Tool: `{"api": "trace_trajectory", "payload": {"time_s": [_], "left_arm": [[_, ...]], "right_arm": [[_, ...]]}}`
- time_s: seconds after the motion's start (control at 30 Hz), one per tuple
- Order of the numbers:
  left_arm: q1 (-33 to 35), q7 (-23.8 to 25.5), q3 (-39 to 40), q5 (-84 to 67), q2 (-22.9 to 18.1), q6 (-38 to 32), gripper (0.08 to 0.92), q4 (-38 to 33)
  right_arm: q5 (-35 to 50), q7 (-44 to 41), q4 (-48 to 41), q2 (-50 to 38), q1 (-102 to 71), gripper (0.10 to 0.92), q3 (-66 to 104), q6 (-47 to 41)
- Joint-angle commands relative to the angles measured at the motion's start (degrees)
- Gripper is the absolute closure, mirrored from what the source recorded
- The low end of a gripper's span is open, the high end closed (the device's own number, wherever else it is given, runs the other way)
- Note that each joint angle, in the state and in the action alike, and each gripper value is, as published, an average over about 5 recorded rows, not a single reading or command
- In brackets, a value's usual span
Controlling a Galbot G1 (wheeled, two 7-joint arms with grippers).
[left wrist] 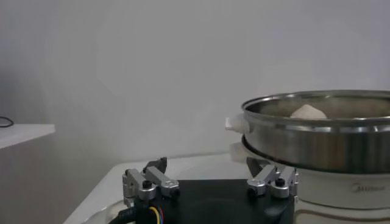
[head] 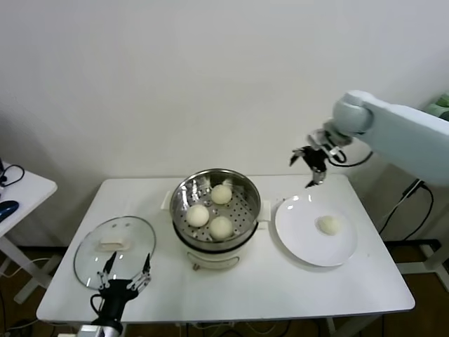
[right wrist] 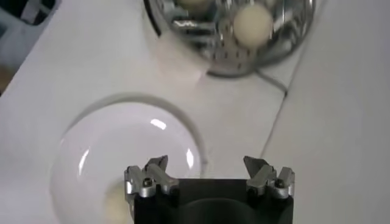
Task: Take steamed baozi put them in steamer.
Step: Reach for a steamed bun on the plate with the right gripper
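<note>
Three baozi (head: 210, 210) are sitting in steamer (head: 247, 210); last baozi (head: 327, 225) on plate (head: 302, 239) is being approached by right claw (head: 313, 168), spread; descent should be centered. Left claw (head: 125, 270), spread, is being parked by lid (head: 90, 246).

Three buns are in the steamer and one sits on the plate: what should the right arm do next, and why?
Probably lower the open right gripper onto the last baozi on the plate and grasp it; it hangs empty above the plate's far edge.
</note>
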Motion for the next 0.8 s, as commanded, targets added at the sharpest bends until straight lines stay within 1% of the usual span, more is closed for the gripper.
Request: {"api": "trace_trajectory", "payload": {"time_s": [0.03,0.17,0.37,0.8], "left_arm": [[0.3,0.0,0.0,0.4,-0.2,0.1,0.177,-0.3],[0.7,0.0,-0.1,0.9,-0.4,0.2,0.177,-0.4],[1.3,0.0,-0.3,1.1,-0.7,0.2,0.177,-0.7],[1.2,-0.1,-0.6,1.5,-0.5,0.4,0.177,-0.4]], "right_arm": [[-10.2,1.1,-7.5,-11.0,-22.5,0.203,18.2,-4.9],[-15.6,0.9,-11.0,-8.4,-28.3,0.203,23.8,-3.0],[-25.0,0.3,-17.5,-2.8,-31.7,0.203,28.3,1.6],[-24.2,0.3,-22.5,5.3,-33.0,0.203,28.1,1.8]]}}
